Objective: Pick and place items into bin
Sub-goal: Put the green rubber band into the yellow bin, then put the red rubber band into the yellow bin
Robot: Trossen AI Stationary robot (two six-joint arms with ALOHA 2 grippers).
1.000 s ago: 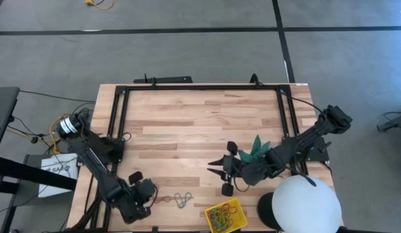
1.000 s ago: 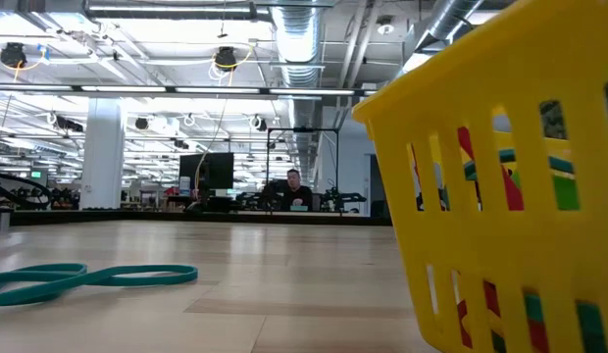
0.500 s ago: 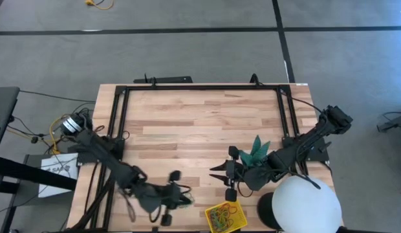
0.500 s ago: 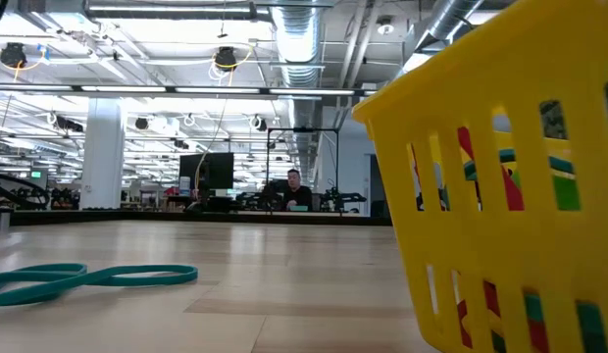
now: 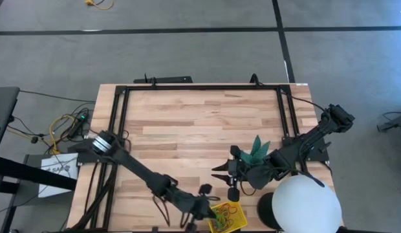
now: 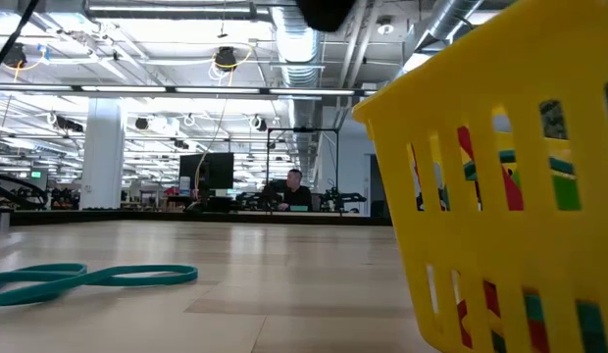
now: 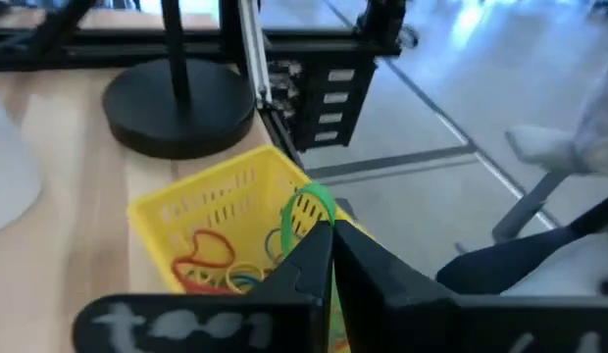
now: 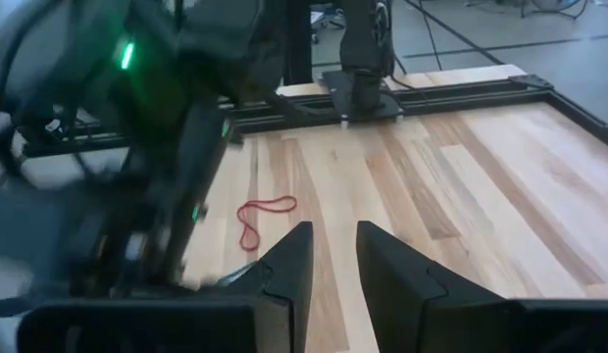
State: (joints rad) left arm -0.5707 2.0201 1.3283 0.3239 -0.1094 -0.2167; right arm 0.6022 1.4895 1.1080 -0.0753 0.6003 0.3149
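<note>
At lower centre, the left gripper (image 5: 199,211) pinches a green loop (image 7: 311,208) over the bin (image 5: 226,216); the right gripper (image 5: 225,179) waits mid-frame, fingers slightly parted, empty.

The yellow bin (image 6: 500,186) is cut off by the low view's right edge, its loops (image 6: 481,147) half-hidden.

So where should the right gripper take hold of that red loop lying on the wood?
Probably from straight above, pinching across one strand of the red loop: it lies flat and limp on the table, with a teal loop beside it. The right gripper is open.
</note>
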